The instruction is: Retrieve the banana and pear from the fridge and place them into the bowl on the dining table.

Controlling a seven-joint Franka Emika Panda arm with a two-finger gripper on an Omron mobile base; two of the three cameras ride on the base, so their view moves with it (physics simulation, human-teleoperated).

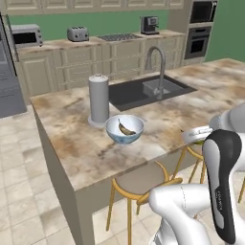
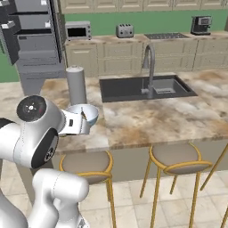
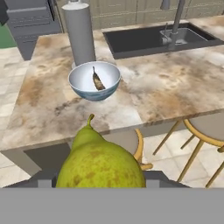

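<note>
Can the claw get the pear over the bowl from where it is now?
Probably yes: the claw holds the pear and nothing stands between it and the bowl; the steel canister sits behind.

1 bowl [image 3: 94, 81], 1 banana [image 3: 98, 80], 1 pear [image 3: 100, 162], 1 steel canister [image 1: 98, 99], 3 stools [image 2: 175, 159], 1 sink [image 2: 144, 87]

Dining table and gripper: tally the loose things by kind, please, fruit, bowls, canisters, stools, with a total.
Fruit: 2, the banana in the bowl and the pear in the gripper
Bowls: 1, the bowl on the dining table
Canisters: 1, the steel canister
Stools: 3, stool, stool and stool
Total: 7
</note>
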